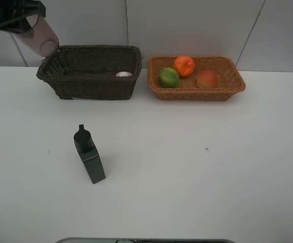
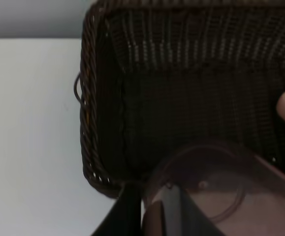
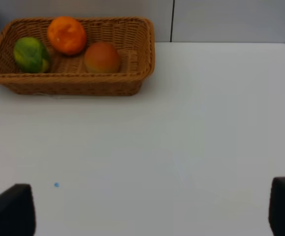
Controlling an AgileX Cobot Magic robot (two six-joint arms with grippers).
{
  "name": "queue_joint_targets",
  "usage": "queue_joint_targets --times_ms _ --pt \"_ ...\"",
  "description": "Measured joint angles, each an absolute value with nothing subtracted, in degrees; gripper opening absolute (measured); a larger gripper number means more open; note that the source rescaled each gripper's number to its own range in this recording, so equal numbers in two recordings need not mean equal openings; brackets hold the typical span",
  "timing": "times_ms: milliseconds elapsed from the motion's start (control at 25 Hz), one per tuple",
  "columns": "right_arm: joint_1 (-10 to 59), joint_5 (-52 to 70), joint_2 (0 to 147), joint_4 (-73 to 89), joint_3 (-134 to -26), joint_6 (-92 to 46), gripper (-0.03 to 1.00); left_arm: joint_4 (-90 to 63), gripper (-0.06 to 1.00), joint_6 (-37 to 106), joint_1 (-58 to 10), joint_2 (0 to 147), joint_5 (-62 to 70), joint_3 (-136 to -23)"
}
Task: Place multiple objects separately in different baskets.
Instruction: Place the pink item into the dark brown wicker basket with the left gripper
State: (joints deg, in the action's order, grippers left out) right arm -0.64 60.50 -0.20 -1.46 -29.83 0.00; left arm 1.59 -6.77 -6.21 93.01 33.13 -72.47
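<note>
One translucent pinkish cup (image 1: 41, 37) hangs pinched in the left gripper (image 1: 25, 24), above the left end of the dark brown wicker basket (image 1: 85, 87). Its smooth round rim is blurred in the wrist view. One pink white-capped bottle (image 1: 124, 74) lies inside that deep basket, mostly hidden. The shallower tan wicker basket (image 1: 197, 94) just beside it holds three round fruits: orange (image 1: 184, 66), green oval fruit (image 1: 169, 77) and peach (image 1: 207, 79). One black square bottle (image 1: 89, 154) sits apart on the white table (image 1: 212, 167). The right gripper (image 3: 152, 211) is spread wide, only its two dark fingertips showing.
</note>
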Motion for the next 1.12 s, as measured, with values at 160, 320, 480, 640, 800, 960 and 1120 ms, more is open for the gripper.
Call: queue_joint_targets --times_ms 160,320,480,640,800,960,1120 --pt "-0.6 60.5 -0.2 -1.5 -29.8 0.0 1.0 2.7 0.0 -6.9 -6.2 99.7 32.0 -78.2" --pt "-0.6 60.5 -0.2 -1.5 -29.8 0.0 1.0 2.9 0.0 -6.9 -6.2 107.6 31.3 -82.1" --pt "-0.6 60.5 -0.2 -1.5 -29.8 0.0 1.0 2.9 0.0 -6.9 -6.2 112.7 31.1 -82.8" --pt "-0.6 60.5 -0.2 -1.5 -29.8 0.0 1.0 2.9 0.0 -6.9 -6.2 115.6 30.1 -82.9" --pt "-0.6 60.5 -0.2 -1.5 -29.8 0.0 1.0 2.9 0.0 -6.9 -6.2 116.6 27.2 -83.0" --pt "-0.6 60.5 -0.2 -1.5 -29.8 0.0 1.0 2.9 0.0 -6.9 -6.2 117.4 25.9 -83.0" --pt "-0.6 60.5 -0.2 -1.5 -29.8 0.0 1.0 2.9 0.0 -6.9 -6.2 118.5 25.5 -83.0"
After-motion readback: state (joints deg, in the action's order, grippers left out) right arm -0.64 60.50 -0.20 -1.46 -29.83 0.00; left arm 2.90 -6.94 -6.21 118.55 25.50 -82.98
